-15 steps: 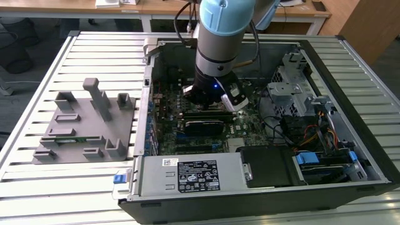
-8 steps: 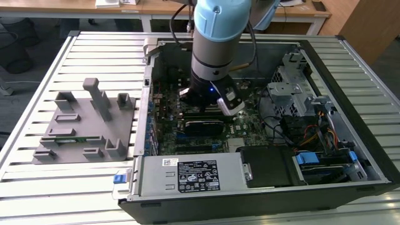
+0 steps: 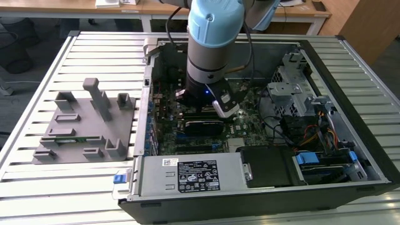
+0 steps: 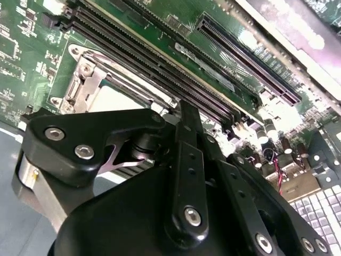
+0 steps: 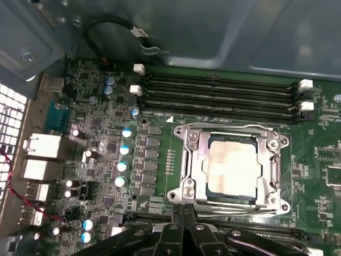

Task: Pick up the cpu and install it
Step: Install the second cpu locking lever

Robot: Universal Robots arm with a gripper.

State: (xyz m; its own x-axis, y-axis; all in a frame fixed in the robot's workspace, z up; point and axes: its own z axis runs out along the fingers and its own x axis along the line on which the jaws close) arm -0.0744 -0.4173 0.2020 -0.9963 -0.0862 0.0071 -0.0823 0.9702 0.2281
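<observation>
Sitting flat inside the metal socket frame on the motherboard, the cpu shows its silvery top face-up in the first wrist view. Part is square, so no real long axis; edges run parallel to the frame and to the memory slots beside it. Gripper hangs just beside the frame's near edge, apart from the chip. Jaws look drawn together, grasping nothing.

Risks, as judged:
- chip not fully seated, pins bend under any load
- arm low in the computer case; a sideways slip could strike the frame or slots
- nearby capacitors exposed to a knock
</observation>
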